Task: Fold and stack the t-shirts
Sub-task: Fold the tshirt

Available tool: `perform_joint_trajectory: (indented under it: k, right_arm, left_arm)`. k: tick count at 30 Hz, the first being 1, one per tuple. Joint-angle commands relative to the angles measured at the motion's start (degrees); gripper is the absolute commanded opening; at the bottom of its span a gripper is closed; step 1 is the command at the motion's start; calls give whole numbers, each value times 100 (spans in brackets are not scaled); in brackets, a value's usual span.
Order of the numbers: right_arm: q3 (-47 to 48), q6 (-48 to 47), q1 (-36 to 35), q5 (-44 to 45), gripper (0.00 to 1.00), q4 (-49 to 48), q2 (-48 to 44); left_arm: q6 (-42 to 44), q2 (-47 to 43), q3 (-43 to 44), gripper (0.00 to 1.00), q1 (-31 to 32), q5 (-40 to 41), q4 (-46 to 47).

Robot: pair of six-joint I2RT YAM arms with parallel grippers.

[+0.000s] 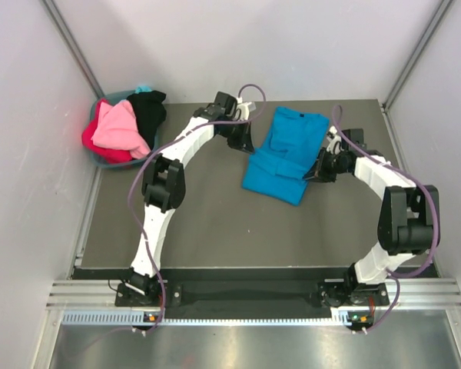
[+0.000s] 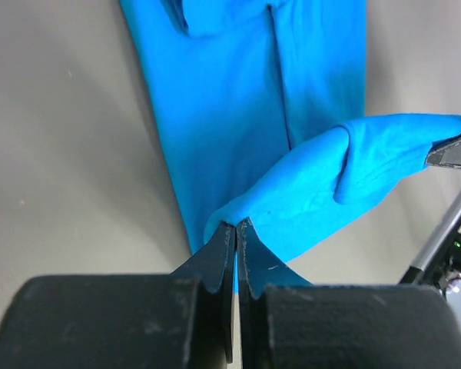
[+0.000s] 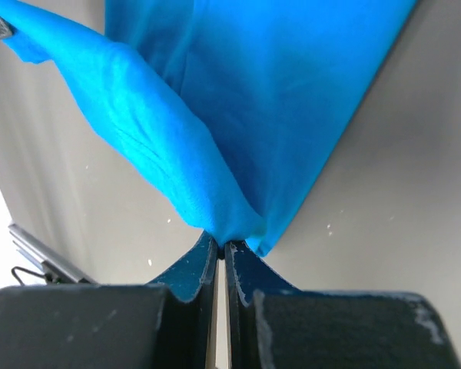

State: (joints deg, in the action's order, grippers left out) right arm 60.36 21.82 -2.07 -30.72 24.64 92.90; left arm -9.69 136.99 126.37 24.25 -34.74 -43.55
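Observation:
A bright blue t-shirt (image 1: 283,154) lies partly folded on the dark table, right of centre. My left gripper (image 1: 244,143) is at its left edge, shut on a pinch of blue cloth (image 2: 237,224). At the shirt's right edge, my right gripper (image 1: 316,171) is shut on the cloth too (image 3: 220,242). A raised fold of the blue shirt (image 2: 346,173) stretches between the two grippers above the flat part (image 3: 292,84). Pink (image 1: 121,127), red (image 1: 100,140) and black (image 1: 149,109) t-shirts are heaped at the far left.
A teal basket (image 1: 106,163) in the far left corner holds the heap of shirts. White walls close in the table on the left, back and right. The grey table top (image 1: 207,223) is bare in front of the blue shirt.

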Motion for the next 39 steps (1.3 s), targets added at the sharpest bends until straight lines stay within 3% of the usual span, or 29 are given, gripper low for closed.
perform_joint_trajectory:
  k: [1, 6, 9, 18, 24, 26, 28, 29, 33, 39]
  right_arm:
    - [371, -257, 57, 136, 0, -197, 201]
    - [538, -425, 154, 207, 0, -188, 404]
    - [609, -495, 163, 224, 0, -171, 474]
    - [705, -548, 163, 303, 0, -223, 650]
    - [723, -574, 163, 435, 1, -285, 703]
    - [810, -600, 154, 479, 27, -206, 607]
    - [977, -653, 163, 628, 41, -48, 414]
    - [1013, -662, 371, 629, 44, 83, 335]
    - [829, -417, 593, 305, 49, 339, -43]
    - [-672, 700, 550, -522, 54, 173, -299]
  left_arm:
    - [2, 143, 440, 0, -43, 90, 409]
    - [-15, 355, 591, 0, -43, 125, 540]
    - [-33, 425, 661, 7, -43, 117, 637]
    - [20, 610, 881, 14, -43, 126, 751]
    - [-94, 671, 951, 39, -34, 55, 989]
    - [-33, 601, 1074, 45, -34, 282, 902]
    - [81, 287, 1031, 48, -61, 694, 752]
    - [177, 163, 987, 55, -78, 827, 664]
    - [179, -497, 285, 67, -367, 785, 226]
    - [-6, -717, -1260, 66, -834, -286, -313]
